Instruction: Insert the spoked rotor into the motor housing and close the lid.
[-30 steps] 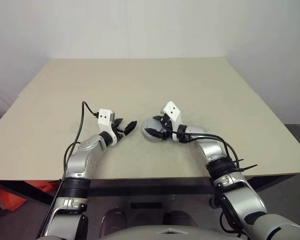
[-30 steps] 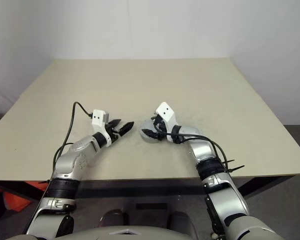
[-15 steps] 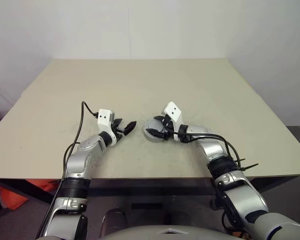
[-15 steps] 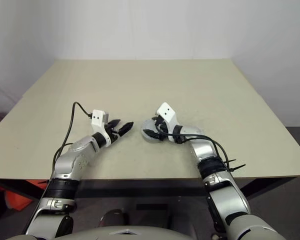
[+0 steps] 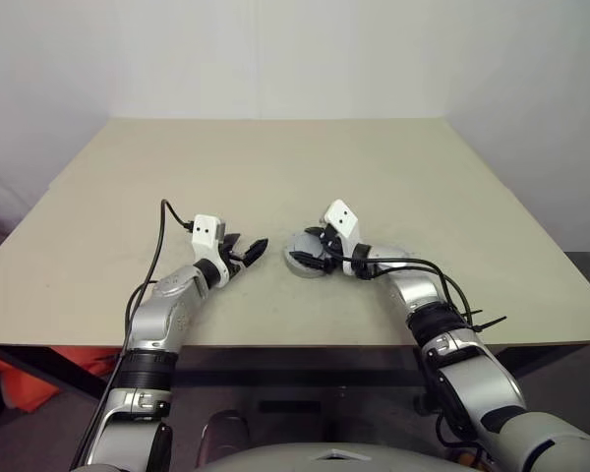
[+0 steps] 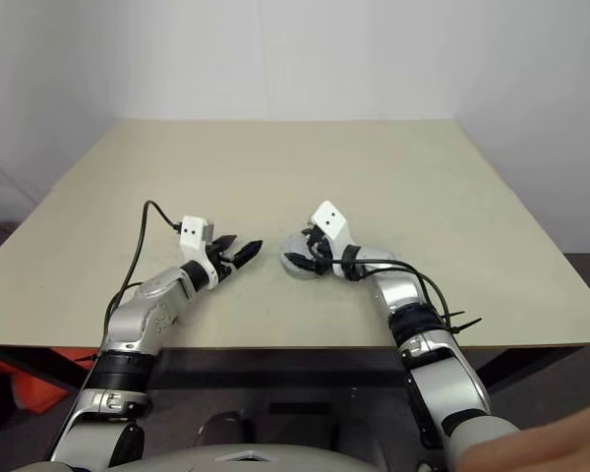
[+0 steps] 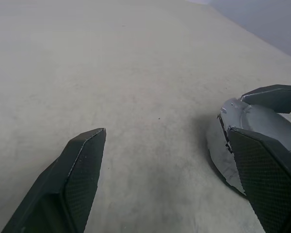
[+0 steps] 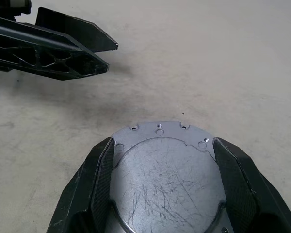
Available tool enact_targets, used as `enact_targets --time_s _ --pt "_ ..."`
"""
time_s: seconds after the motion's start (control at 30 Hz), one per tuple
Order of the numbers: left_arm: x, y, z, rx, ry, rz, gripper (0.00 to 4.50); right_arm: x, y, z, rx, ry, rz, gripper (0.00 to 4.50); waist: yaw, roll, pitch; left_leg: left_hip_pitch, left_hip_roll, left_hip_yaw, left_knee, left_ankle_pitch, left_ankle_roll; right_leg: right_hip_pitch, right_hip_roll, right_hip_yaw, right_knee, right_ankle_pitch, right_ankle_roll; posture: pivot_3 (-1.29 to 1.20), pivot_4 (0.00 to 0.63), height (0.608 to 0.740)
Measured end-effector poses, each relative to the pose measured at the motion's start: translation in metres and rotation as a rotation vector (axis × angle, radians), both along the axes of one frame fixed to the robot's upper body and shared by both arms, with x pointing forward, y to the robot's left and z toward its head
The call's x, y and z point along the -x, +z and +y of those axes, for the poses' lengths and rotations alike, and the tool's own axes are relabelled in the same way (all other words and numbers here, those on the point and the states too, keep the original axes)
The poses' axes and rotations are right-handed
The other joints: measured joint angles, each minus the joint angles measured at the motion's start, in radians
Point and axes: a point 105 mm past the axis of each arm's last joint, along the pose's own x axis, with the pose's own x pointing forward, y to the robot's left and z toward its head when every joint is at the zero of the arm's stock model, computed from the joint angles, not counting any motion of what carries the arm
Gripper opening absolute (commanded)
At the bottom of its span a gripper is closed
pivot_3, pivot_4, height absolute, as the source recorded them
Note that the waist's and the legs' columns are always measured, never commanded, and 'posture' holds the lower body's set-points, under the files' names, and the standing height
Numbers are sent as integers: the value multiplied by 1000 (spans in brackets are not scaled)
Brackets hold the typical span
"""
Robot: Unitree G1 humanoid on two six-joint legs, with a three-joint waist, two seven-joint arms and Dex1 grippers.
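Little has changed: right pincer (image 8: 161, 194) stays clamped across the lid (image 8: 167, 174) near the bench's (image 5: 374, 167) front edge, left pincer (image 5: 248, 252) still spread beside it — closing looks nearly finished.

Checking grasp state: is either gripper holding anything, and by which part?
Right gripper clasps the smooth round silver-grey metal lid by opposite sides of its rim. Left gripper is open, holding nothing.

Lab, bare beige table (image 5: 275, 167), blank walls (image 5: 275, 49)

The lid (image 8: 166, 180), a scratched silver-grey disc with small rim holes, lies flat near the table's (image 5: 275, 167) front middle, clasped between my right gripper's (image 8: 165, 187) fingers.
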Motion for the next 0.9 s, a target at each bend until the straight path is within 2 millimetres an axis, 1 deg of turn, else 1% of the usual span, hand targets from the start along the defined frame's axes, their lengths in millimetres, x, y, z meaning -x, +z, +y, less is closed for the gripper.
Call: enact_targets --time_s 0.07,0.2,0.23,0.3,0.43,0.7,0.9 --pt "0 0 0 -1 0 -1 4254 1 1 -1 -11 3 1 3116 0 0 0 -1 -1 -2 0 0 0 2 0 1 0 0 0 0 0 740" --pt "0 0 0 -3 1 -3 4254 5 7 -1 -54 16 8 3116 -1 -1 0 -10 1 -1 0 0 0 -5 0 1 1 2 -1 0 0 740" --pt "0 0 0 -3 1 -3 4254 7 8 0 -58 26 10 3116 -3 -1 0 -11 1 0 1 0 0 -7 1 1 3 5 -6 0 0 740" --pt "0 0 0 -3 0 -4 4254 9 10 2 -69 40 13 3116 -4 -1 0 -12 2 5 0 0 1 -9 2 1 4 6 -8 0 0 740" --pt "0 0 0 -2 -1 -5 4254 10 13 3 -90 42 21 3116 -4 -1 1 -17 3 6 -1 -1 2 -13 3 0 4 5 -9 0 0 740" --pt "0 1 0 -3 -1 -6 4254 9 15 -1 -143 5 35 3116 -3 -2 3 -16 3 7 0 -1 1 -13 3 0 5 5 -9 0 0 740" --pt "0 1 0 -3 0 -9 4254 9 20 0 -189 7 38 3116 -3 2 7 -18 3 7 0 -1 2 -15 3 0 5 5 -9 0 0 740"
